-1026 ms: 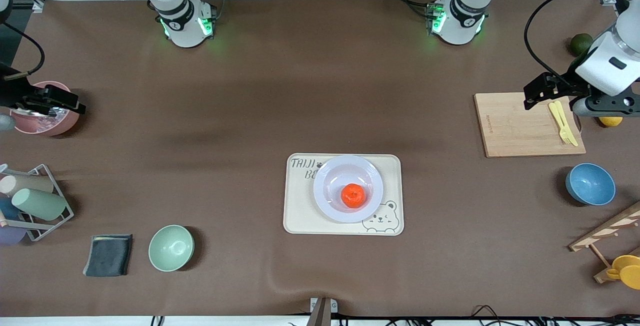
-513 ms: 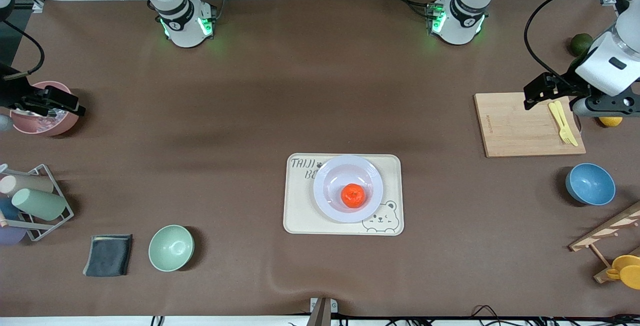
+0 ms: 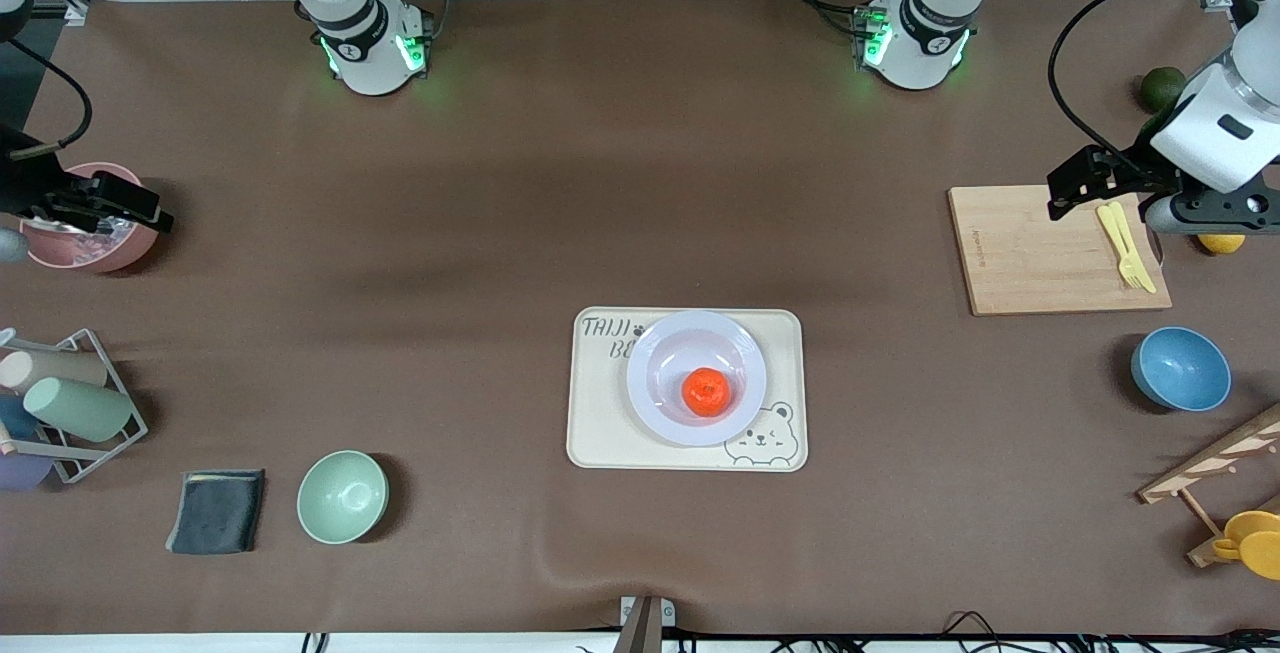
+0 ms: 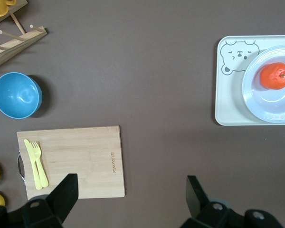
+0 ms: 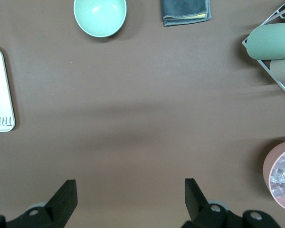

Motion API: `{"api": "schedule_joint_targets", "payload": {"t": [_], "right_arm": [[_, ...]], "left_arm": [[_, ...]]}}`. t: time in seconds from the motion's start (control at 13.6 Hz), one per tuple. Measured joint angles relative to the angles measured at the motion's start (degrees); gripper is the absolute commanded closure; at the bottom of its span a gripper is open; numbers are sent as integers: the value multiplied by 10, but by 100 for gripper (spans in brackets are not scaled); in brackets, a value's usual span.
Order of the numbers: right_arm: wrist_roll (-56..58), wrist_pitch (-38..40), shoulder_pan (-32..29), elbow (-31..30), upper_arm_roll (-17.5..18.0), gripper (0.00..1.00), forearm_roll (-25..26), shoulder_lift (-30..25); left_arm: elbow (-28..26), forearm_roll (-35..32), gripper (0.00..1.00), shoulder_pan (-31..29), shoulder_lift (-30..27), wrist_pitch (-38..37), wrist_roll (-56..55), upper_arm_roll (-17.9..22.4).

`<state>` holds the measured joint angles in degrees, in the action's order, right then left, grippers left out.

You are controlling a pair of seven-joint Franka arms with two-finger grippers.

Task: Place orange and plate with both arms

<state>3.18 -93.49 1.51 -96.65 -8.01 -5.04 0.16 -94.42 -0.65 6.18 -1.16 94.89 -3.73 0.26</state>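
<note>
The orange (image 3: 707, 392) is seen resting in the shallow well of the plate (image 3: 660, 333), and the plate is set on the bear-print tray (image 3: 600, 433) at lower centre of the front view, so that fruit, dish and tray are stacked as one serving; on this evidence the placing is judged to be finished, or very nearly so. In the left wrist view the same stack is found at the upper right of the frame, the orange (image 4: 276, 75) lying off-centre in the plate (image 4: 266, 102), which is partly cut by the frame edge. The left hand (image 3: 1072, 183) is held at the right edge of the front view, over the corner of the cutting board (image 3: 1040, 253) on which a yellow fork and knife (image 3: 1125, 245) lie; its fingers (image 4: 64, 194) are spread wide and nothing is held between them. The right hand (image 3: 125, 208) is held at the left edge, over the pink bowl (image 3: 60, 253), likewise spread wide and empty (image 5: 130, 199). Both hands are thus kept well apart from the tray, a posture read as waiting clear of the tabletop centre, where the stack cannot be knocked.
</note>
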Motion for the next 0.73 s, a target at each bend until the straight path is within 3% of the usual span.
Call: {"api": "schedule_joint_targets", "payload": {"t": [0.29,0.73], "right_arm": [[-1,-1,7,2,12,0,54,0],[-3,-1,9,3,18,0,60,0]], "left_arm": [[0,0,0,0,0,1,0,0],[0,0,0,0,0,2,0,0]]}}
